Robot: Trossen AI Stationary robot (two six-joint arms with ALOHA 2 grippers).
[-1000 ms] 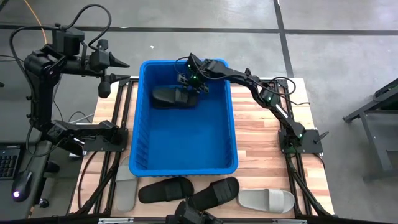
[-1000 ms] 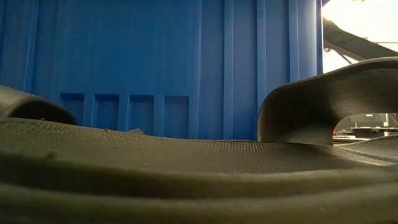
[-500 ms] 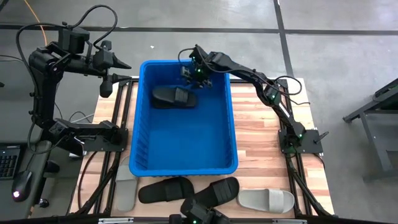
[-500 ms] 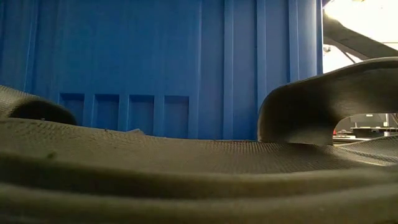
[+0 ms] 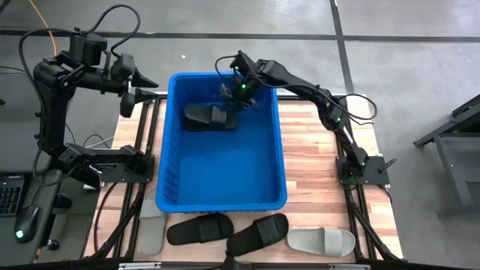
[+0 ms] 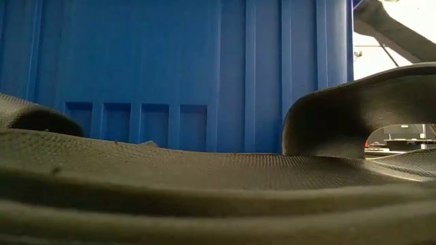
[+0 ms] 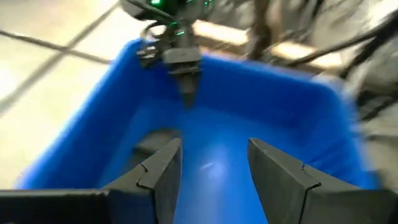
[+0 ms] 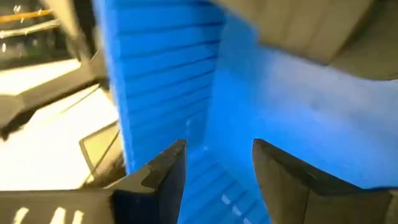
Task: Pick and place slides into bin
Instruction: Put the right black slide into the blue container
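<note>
Blue bin (image 5: 171,187) holds one black slide (image 5: 209,115) at its far end, the right end effector (image 5: 238,91) spread empty above it, with the slides (image 5: 259,233) on the near surface (image 5: 315,180) still to go in.

A wooden worktop (image 5: 315,161) carries the blue bin (image 5: 274,142) at its middle. Along the near edge lie four slides: a grey one (image 5: 152,230), two black ones (image 5: 199,227) (image 5: 259,233), and another grey one (image 5: 321,241).
</note>
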